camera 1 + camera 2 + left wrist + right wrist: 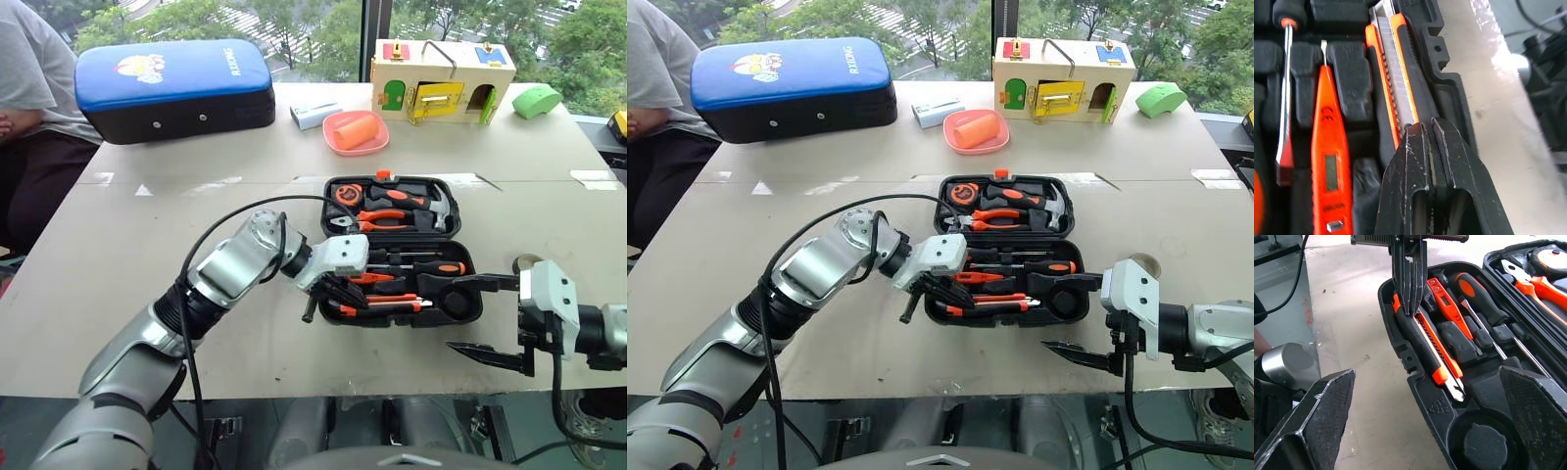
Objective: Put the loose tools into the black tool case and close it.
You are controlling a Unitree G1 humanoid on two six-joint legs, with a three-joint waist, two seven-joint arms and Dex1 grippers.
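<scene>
a: how are the arms posed around the black tool case (333, 211)?

b: the left arm reaches across in front of the open case, wrist angled down. the left gripper (1409, 308) has its fingers pressed together with nothing between them, tips resting on the handle end of the orange-and-black utility knife (1427, 347).

a: where is the knife?

b: in the case's front slot, along the near wall. the slim orange tester screwdriver (1327, 156) lies just beside it, further inside.

a: the other arm?

b: the right gripper (490, 318) hovers beside the case's right end, fingers spread wide, empty.
</scene>
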